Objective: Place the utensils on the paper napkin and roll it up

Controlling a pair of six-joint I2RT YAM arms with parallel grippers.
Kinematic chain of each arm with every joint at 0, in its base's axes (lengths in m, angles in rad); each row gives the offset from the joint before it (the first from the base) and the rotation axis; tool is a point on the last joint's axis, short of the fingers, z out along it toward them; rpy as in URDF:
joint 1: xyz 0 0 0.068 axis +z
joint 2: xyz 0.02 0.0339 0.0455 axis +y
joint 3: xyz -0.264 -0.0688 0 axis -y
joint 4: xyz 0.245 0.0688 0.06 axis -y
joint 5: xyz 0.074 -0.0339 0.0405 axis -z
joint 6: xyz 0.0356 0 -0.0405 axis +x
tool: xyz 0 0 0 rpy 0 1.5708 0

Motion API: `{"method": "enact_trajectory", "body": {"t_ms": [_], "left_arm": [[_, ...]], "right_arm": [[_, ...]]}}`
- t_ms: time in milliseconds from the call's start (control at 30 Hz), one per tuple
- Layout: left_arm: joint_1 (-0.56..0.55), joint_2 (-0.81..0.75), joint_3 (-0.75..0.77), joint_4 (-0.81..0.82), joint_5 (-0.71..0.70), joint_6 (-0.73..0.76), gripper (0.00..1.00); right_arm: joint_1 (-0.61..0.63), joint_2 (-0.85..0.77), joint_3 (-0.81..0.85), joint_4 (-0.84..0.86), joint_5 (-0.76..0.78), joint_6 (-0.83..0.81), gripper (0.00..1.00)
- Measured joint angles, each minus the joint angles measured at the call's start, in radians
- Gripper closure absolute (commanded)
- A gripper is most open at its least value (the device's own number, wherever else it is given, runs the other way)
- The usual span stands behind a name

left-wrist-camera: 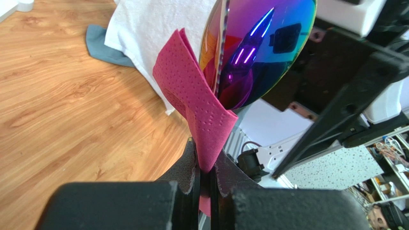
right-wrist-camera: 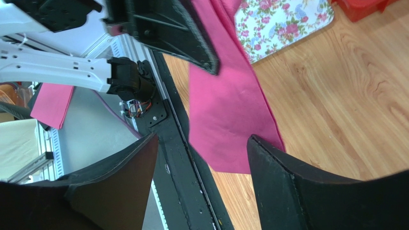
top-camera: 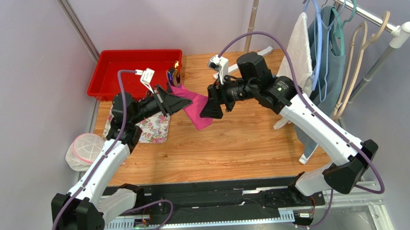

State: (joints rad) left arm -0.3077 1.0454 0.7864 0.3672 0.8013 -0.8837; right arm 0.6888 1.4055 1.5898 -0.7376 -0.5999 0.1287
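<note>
While only the left tool (left-wrist-camera: 205, 167) pinched the thin magenta paper napkin (left-wrist-camera: 192, 91) above the wooden table (top-camera: 236, 145) and the right tool (right-wrist-camera: 202, 139) stood released beside it, the shiny purplish metal utensils (left-wrist-camera: 259, 48) could slide from the loose fold.

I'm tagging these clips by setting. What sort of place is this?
Likely a robotics lab cell: wooden table with arms bolted on, plain grey partition walls, clothes rack beside it.

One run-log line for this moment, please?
left gripper: shut on napkin | spoon: in napkin's fold | right gripper: open by napkin's end
</note>
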Motion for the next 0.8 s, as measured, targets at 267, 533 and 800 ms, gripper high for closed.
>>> {"method": "enact_trajectory", "body": {"t_ms": [267, 533, 800], "left_arm": [[-0.031, 0.0, 0.004, 0.037, 0.018, -0.024, 1.0], [-0.033, -0.006, 0.008, 0.08, 0.04, -0.055, 1.0], [-0.034, -0.009, 0.008, 0.138, 0.078, -0.097, 1.0]], "right_arm": [[0.024, 0.087, -0.026, 0.069, 0.019, 0.04, 0.24], [0.031, 0.106, -0.032, 0.132, -0.054, 0.08, 0.47], [0.03, 0.106, -0.063, 0.22, -0.206, 0.136, 0.65]]}}
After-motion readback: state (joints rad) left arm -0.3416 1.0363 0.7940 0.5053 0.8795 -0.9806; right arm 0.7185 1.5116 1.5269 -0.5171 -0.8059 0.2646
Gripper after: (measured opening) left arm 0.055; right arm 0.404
